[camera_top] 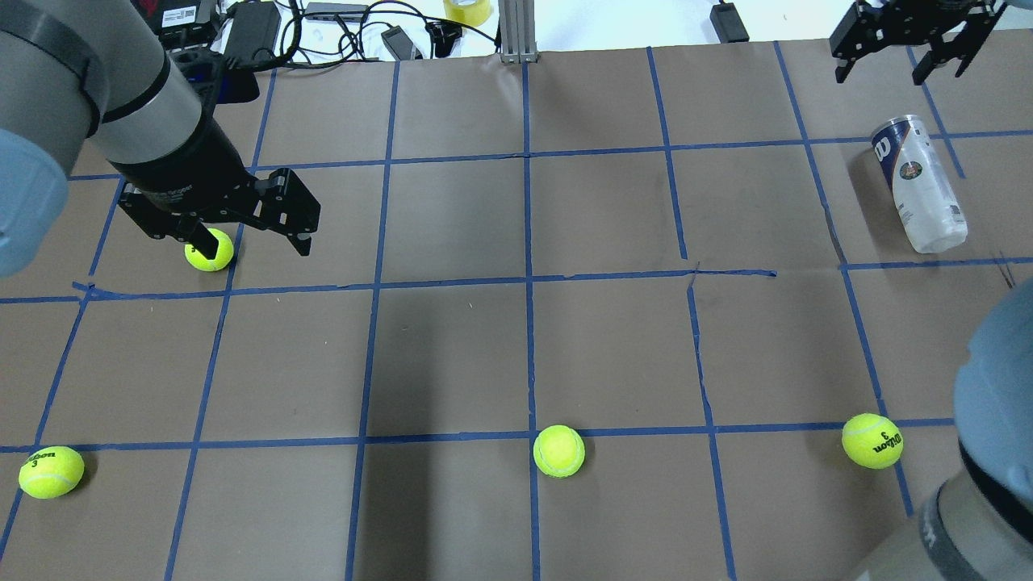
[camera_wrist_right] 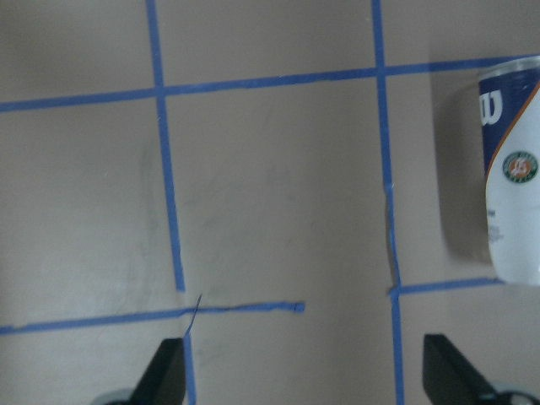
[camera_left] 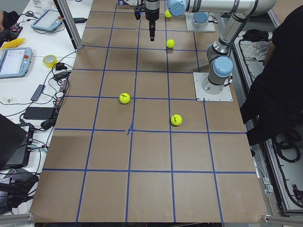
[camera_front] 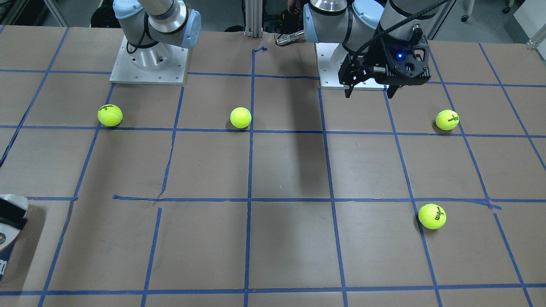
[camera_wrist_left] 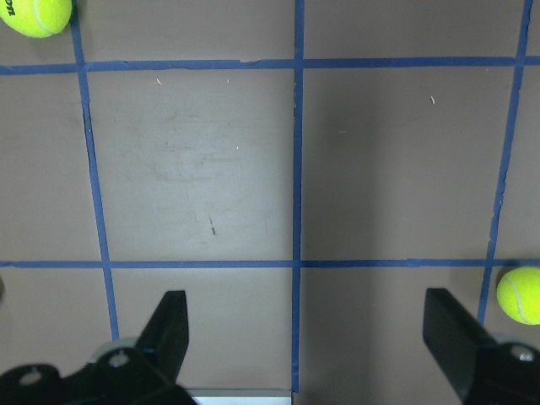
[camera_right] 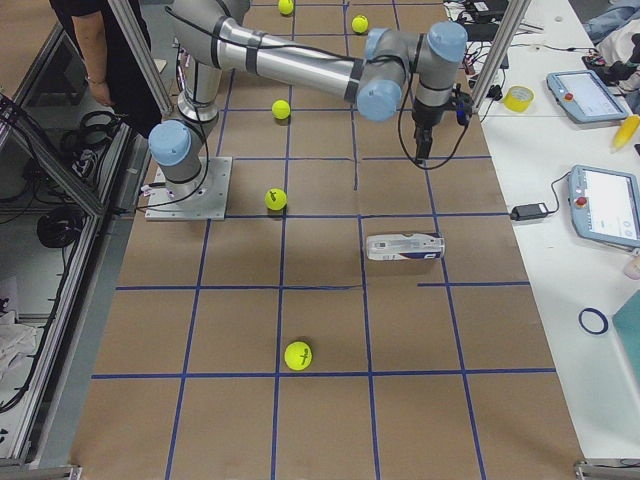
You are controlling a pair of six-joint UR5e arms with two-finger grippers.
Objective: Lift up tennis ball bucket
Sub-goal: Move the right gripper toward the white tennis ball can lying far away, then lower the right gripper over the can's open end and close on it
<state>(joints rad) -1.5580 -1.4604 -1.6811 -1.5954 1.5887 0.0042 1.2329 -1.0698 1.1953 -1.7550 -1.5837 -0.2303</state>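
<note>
Four tennis balls (camera_front: pixel 240 117) dot the bench (camera_front: pixel 290 247) in the front-facing view. The tennis ball bucket (camera_front: pixel 6 249) is cropped by the lower left edge, and a dark shape across its upper end is too unclear to name. The left fingers (camera_front: pixel 349 79) hang spread wide and empty over the front of their base plate (camera_front: pixel 330 83). The right arm (camera_front: pixel 162 21) shows only its shoulder.

Overhead, the bucket lies on its side at the bench's far right, navy end away from the robot, well apart from the balls. The right fingers (camera_top: pixel 849 52), clipped by the top edge, gape wide past that navy end, apart from it. The left fingers overlap one ball and hide part of it.

From the left end, the left arm (camera_left: pixel 227 33) reaches over the bench, fingers edge-on and pointing straight down, clear of the surface. A navy sliver at the top edge may be the bucket.

From the right end, the right arm stretches across, wrist straight down, fingers edge-on so their gap is hidden. The bucket lies just nearer the camera.

The left wrist camera sees both fingers far apart with only bare bench and blue tape (camera_wrist_left: pixel 295 169) between. The right wrist camera shows the same wide spread, the bucket's label cropped at the right edge, outside the fingers.
</note>
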